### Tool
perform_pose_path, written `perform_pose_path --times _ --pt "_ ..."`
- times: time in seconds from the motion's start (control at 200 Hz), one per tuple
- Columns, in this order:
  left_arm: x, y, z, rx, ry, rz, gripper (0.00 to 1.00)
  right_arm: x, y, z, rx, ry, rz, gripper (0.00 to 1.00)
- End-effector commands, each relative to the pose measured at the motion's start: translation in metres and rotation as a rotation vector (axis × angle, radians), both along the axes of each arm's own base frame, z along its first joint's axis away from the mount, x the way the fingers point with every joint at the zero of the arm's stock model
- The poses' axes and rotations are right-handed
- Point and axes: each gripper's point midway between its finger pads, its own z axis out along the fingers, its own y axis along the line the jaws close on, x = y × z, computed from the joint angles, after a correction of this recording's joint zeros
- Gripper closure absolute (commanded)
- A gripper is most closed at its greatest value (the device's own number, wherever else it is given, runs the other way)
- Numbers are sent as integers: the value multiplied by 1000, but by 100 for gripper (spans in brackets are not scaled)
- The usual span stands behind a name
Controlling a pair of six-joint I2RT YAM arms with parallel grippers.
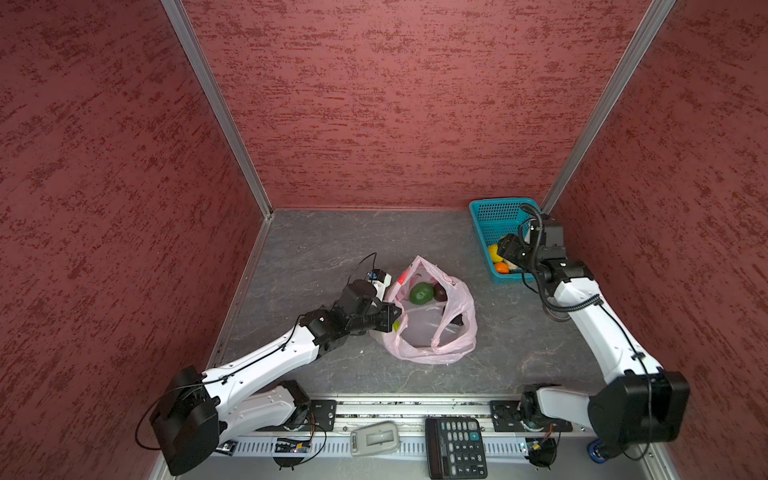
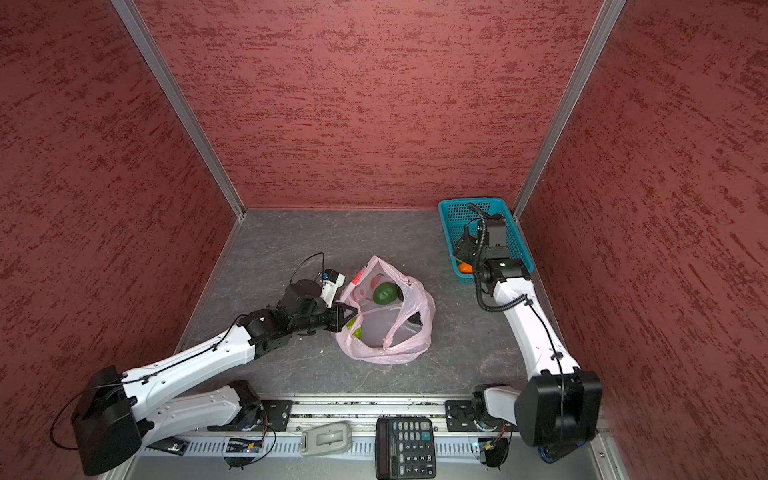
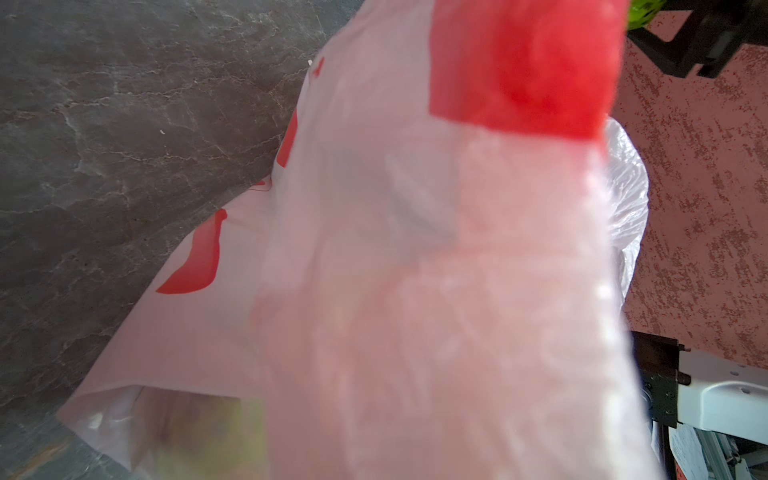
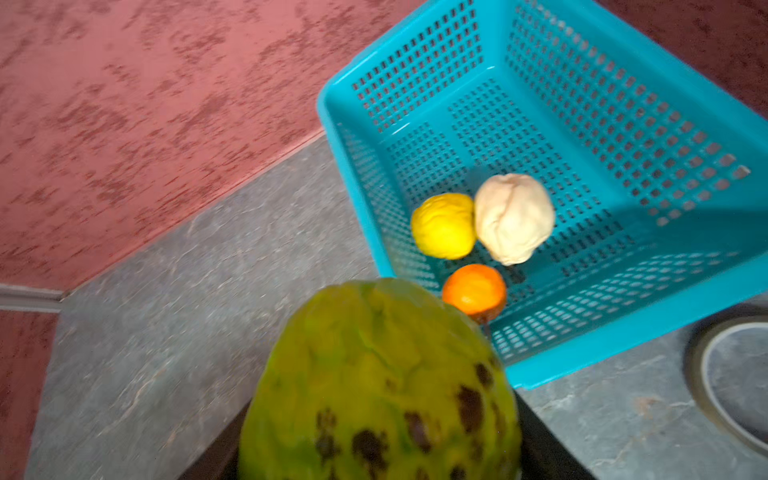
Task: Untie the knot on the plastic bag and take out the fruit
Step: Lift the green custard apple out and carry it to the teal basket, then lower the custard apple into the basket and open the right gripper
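**Fruit above the basket, bag pinched at its edge**

The right gripper (image 1: pixel 510 248) is clamped around a netted green fruit (image 4: pixel 378 386) with dark blotches, which hangs just above the near rim of the teal basket (image 4: pixel 623 332). Three pieces lie together in that basket's near end: a yellow fruit (image 4: pixel 444 226), a cream bumpy fruit (image 4: pixel 514 218) touching it, and an orange fruit (image 4: pixel 473 289) just beside both.

The plastic bag (image 1: pixel 432 328) sits mid-table on the grey tabletop (image 1: pixel 316 249), its mouth gaping upward and one handle loop (image 1: pixel 446 328) draped across the opening. The left gripper (image 1: pixel 388 318) has its jaws pressed together on the bag's left edge. Inside the bag rest a dark green fruit (image 1: pixel 421 293) and, touching it, a dark brown fruit (image 1: pixel 440 293).

The bag with its red print (image 3: pixel 519 62) fills much of the left wrist view (solid blocks and curved strokes, no letter legible). A black calculator (image 1: pixel 456 446) lies at the front rail, its key markings too small to read.
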Motion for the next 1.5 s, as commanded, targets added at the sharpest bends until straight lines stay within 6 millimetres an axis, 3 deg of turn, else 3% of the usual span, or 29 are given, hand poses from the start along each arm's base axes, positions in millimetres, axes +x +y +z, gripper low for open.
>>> perform_pose_path --times 0.0,0.06,0.08,0.165,0.381,0.606,0.731,0.857,0.962,1.192,1.498 --pt "4 -3 10 -3 -27 -6 100 26 -30 -4 5 -33 -18 39" --pt "5 -3 11 -4 -28 -3 100 36 -51 -12 2 -17 -60 38" --pt "5 -3 10 -2 -25 -3 100 41 -59 -25 10 11 -75 38" --pt "6 -3 11 -4 -28 4 100 57 -86 -44 38 51 -123 38" --pt "7 -5 9 -2 -23 14 100 82 -133 -88 -3 196 -190 38" --pt "10 -6 11 -6 -30 27 100 80 -147 -121 -34 314 -214 35" --pt "12 -7 10 -5 -28 27 100 79 -148 -131 -31 342 -216 25" --pt "12 -8 12 -5 -29 25 100 78 -149 -131 -31 346 -219 9" --pt "12 -8 12 -3 -31 24 100 76 -148 -127 -33 339 -215 2" --pt "10 -7 12 -4 -33 19 100 70 -142 -105 -32 289 -194 2" --pt "7 -4 15 -3 -40 15 100 50 -107 -59 18 177 -98 1"
